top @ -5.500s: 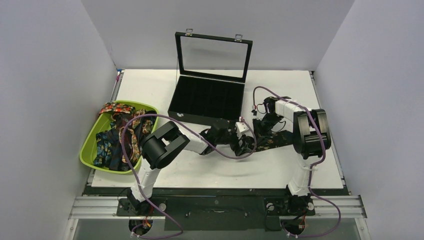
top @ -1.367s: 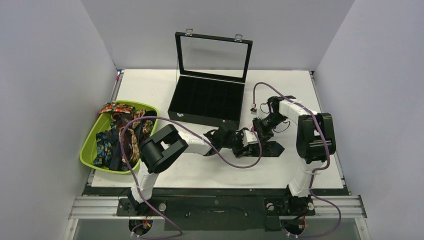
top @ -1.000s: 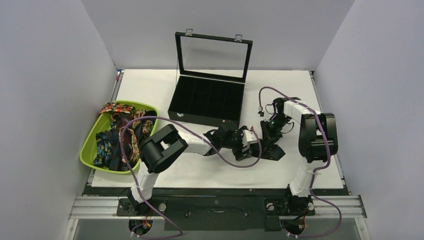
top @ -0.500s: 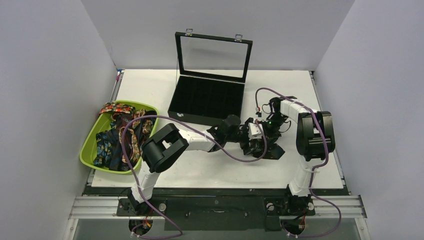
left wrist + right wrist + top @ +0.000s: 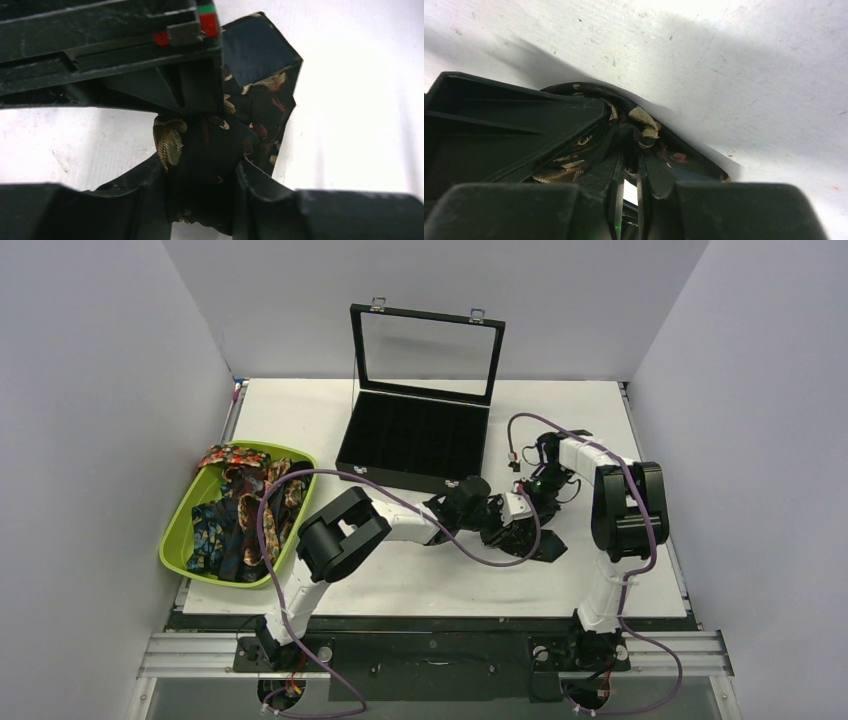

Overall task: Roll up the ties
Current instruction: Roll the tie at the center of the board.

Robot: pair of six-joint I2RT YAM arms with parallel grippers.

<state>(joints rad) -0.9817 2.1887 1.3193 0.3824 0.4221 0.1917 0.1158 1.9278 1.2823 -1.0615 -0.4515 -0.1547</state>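
Both end effectors [image 5: 200, 172] [image 5: 628, 155] low on tie [image 5: 212, 145]

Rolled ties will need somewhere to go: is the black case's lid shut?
No, the black case has its glass lid standing upright, leaving the compartments open to view.

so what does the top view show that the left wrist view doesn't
Only the top view: the green tub of spare ties and the open black case. Only the left wrist view: the left claw clamped on the rolled part of the tie, whose tan-gold print shows close up. Both: that tie lying on the white table.
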